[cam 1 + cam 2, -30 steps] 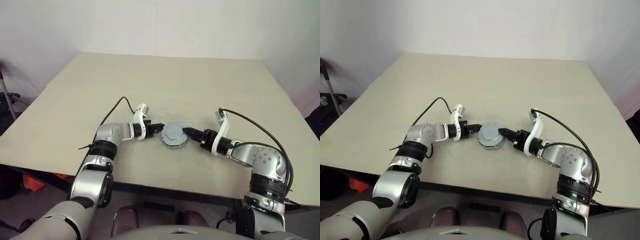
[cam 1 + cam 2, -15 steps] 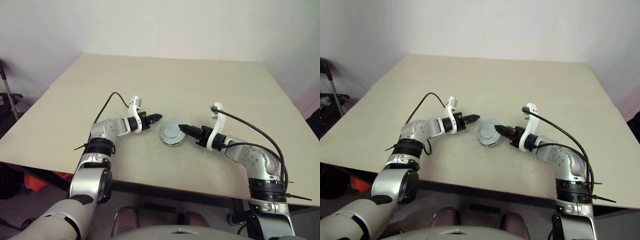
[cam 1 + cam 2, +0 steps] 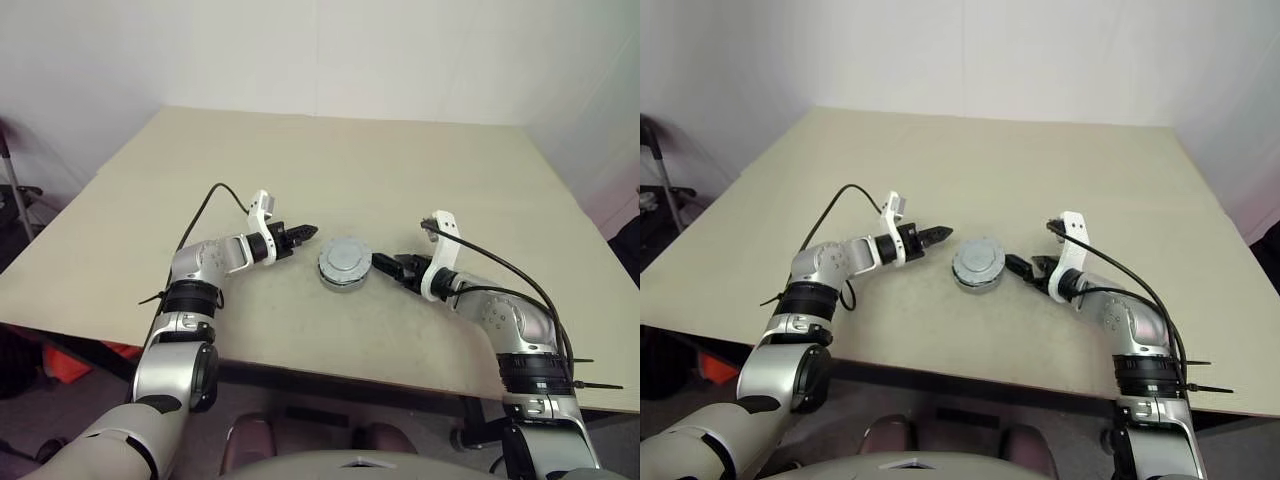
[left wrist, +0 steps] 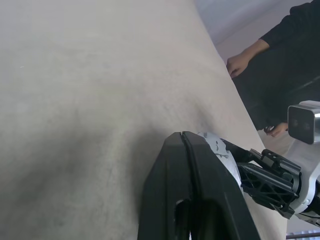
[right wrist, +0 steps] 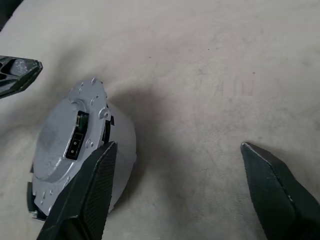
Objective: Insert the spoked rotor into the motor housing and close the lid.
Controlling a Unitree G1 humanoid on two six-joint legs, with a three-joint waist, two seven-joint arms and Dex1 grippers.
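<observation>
The motor housing [image 3: 346, 276] stands on the table between my two grippers, with the grey lid [image 3: 345, 260] sitting on top of it. The right wrist view shows the lid [image 5: 60, 135] with its cut-outs, resting on the housing wall [image 5: 122, 145]. The spoked rotor is hidden. My left gripper [image 3: 306, 233] is shut on nothing, a short way left of the housing. My right gripper [image 3: 386, 265] is open just right of the housing, one finger [image 5: 87, 200] close beside the wall and the other finger [image 5: 275, 190] out over bare table.
The beige table [image 3: 400, 170] stretches far behind the housing. Its front edge runs near my arms. In the left wrist view a person's hand [image 4: 239, 63] and dark sleeve show beyond the table's edge.
My right gripper has opened wide and drawn slightly back from the housing. My left gripper has pulled away from the housing to the left and stays shut. The camera has barely shifted.
</observation>
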